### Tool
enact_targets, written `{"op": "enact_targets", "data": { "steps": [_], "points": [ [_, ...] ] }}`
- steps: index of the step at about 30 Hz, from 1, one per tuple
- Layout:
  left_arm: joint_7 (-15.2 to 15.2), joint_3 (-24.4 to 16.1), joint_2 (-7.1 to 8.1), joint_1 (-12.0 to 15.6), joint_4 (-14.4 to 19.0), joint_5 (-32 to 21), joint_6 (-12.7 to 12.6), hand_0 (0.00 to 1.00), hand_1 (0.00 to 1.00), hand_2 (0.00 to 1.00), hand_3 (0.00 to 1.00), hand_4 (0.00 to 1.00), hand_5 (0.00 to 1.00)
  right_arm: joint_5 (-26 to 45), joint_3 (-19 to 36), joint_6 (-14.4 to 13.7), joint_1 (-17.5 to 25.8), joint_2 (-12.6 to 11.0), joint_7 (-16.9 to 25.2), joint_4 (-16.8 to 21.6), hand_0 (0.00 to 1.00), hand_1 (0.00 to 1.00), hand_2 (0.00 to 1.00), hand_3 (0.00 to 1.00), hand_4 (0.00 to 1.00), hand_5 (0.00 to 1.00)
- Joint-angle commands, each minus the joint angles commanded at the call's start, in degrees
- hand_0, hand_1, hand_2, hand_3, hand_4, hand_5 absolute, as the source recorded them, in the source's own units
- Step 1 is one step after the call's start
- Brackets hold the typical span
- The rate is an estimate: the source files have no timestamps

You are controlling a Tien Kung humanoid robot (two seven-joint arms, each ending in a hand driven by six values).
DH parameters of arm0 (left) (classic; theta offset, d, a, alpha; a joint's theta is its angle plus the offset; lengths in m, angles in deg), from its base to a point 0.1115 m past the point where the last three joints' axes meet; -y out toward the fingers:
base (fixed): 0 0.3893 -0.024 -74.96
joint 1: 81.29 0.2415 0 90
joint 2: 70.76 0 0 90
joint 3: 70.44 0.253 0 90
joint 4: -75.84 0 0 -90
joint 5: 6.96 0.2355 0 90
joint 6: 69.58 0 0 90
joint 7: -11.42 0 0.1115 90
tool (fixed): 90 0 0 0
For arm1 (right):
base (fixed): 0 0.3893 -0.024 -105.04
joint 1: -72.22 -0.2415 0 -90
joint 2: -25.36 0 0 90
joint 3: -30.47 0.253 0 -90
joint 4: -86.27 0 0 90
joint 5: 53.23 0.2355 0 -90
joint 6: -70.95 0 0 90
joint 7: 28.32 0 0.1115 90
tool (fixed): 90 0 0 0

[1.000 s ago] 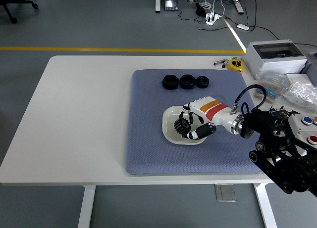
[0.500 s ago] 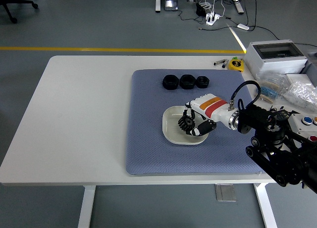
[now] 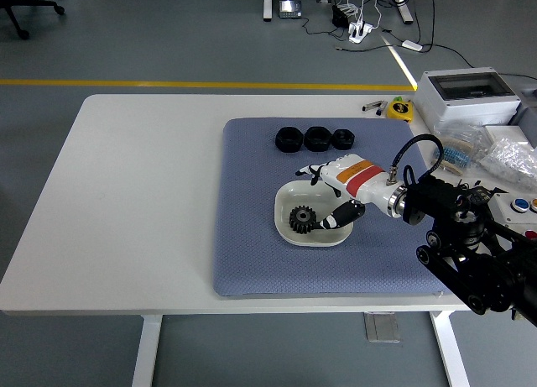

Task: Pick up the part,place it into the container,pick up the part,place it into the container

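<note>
**A:** So what's on the table, count it out for me?

**B:** One white table (image 3: 126, 202), one blue-grey mat (image 3: 252, 236) on its right half. On the mat there's one shallow white container (image 3: 285, 201), kind of a rounded dish. Inside it lies one black gear (image 3: 301, 219), flat on the bottom, toward the left side of the dish.

**A:** Only one part?

**B:** One in the dish. Then there are three more black parts (image 3: 315, 138) in a row near the mat's far edge, just beside each other, well apart from the dish. So four black pieces total.

**A:** And the robot?

**B:** Only one arm in sight, coming in from the right. The right hand (image 3: 336, 194), white with an orange-and-red band, hangs over the right side of the dish. Its fingers are spread loose and it's got hold of nothing. One dark-tipped finger angles down over the dish's right part, its tip near the gear; can't tell from here if it actually touches. The other fingers point left above the dish's far rim.

**A:** Other clutter?

**B:** Off the mat at the far right: one yellow tape measure (image 3: 400, 109), one grey box (image 3: 470, 95) with a clear lid, and some clear plastic bags (image 3: 503, 156).
</note>
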Motion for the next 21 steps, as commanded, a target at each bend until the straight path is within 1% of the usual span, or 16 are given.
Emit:
{"op": "enact_targets", "data": {
  "steps": [1, 4, 6, 7, 9, 12, 13, 18, 19, 21],
  "points": [
    [-0.01, 0.0, 0.0, -0.03, -0.01, 0.0, 0.01, 0.711, 0.721, 0.755, 0.669, 0.696, 0.676, 0.01, 0.57, -0.38, -0.05, -0.26, -0.17, 0.42, 0.214, 0.35, 0.696, 0.922, 0.998, 0.502],
    [-0.04, 0.05, 0.03, -0.08, -0.01, -0.03, 0.03, 0.711, 0.721, 0.755, 0.669, 0.696, 0.676, -0.06, 2.29, -1.73, -0.41, -1.06, -0.94, 1.33, 0.214, 0.35, 0.696, 0.922, 0.998, 0.502],
    [-0.07, 0.09, 0.06, -0.07, -0.02, -0.1, 0.04, 0.711, 0.721, 0.755, 0.669, 0.696, 0.676, 0.05, 3.3, -2.29, -0.73, -1.57, -1.19, 1.24, 0.214, 0.35, 0.696, 0.922, 0.998, 0.502],
    [-0.07, 0.09, 0.07, -0.06, -0.02, -0.12, 0.03, 0.711, 0.72, 0.754, 0.669, 0.696, 0.676, 0.02, 3.59, -2.46, -0.92, -1.8, -1.33, 0.9, 0.209, 0.34, 0.675, 0.829, 0.998, 0.482],
    [-0.06, 0.1, 0.08, -0.06, -0.02, -0.13, 0.03, 0.711, 0.72, 0.754, 0.669, 0.696, 0.676, -0.08, 3.86, -2.67, -1.41, -2.27, -1.53, -0.3, 0.209, 0.34, 0.675, 0.829, 0.998, 0.482],
    [-0.03, 0.16, 0.09, -0.03, 0.0, -0.22, 0.03, 0.711, 0.72, 0.754, 0.669, 0.696, 0.676, 0.81, 3.11, -2.85, -2.36, -2.9, -1.56, -3.8, 0.209, 0.34, 0.675, 0.829, 0.998, 0.482],
    [-0.02, 0.14, 0.08, -0.02, 0.0, -0.19, 0.03, 0.711, 0.72, 0.755, 0.669, 0.697, 0.676, 1.33, 2.69, -2.89, -2.65, -2.97, -1.51, -5.26, 0.269, 0.438, 0.666, 0.767, 0.998, 0.474],
    [0.05, 0.04, 0.02, 0.01, 0.02, -0.07, 0.02, 0.711, 0.72, 0.755, 0.669, 0.697, 0.676, 3.8, 0.24, -3.4, -3.67, -2.79, -1.24, -12.02, 0.269, 0.438, 0.666, 0.767, 0.998, 0.474],
    [0.07, 0.01, -0.01, 0.0, 0.03, -0.01, 0.03, 0.712, 0.72, 0.755, 0.669, 0.697, 0.676, 4.71, -0.58, -3.66, -3.87, -2.67, -1.15, -13.58, 0.349, 0.497, 0.666, 0.756, 0.998, 0.47],
    [0.12, -0.06, -0.09, -0.06, 0.04, 0.1, 0.0, 0.712, 0.72, 0.755, 0.669, 0.697, 0.676, 6.24, -1.77, -4.17, -4.12, -2.52, -1.06, -15.73, 0.349, 0.497, 0.666, 0.756, 0.998, 0.47]
  ]
}}
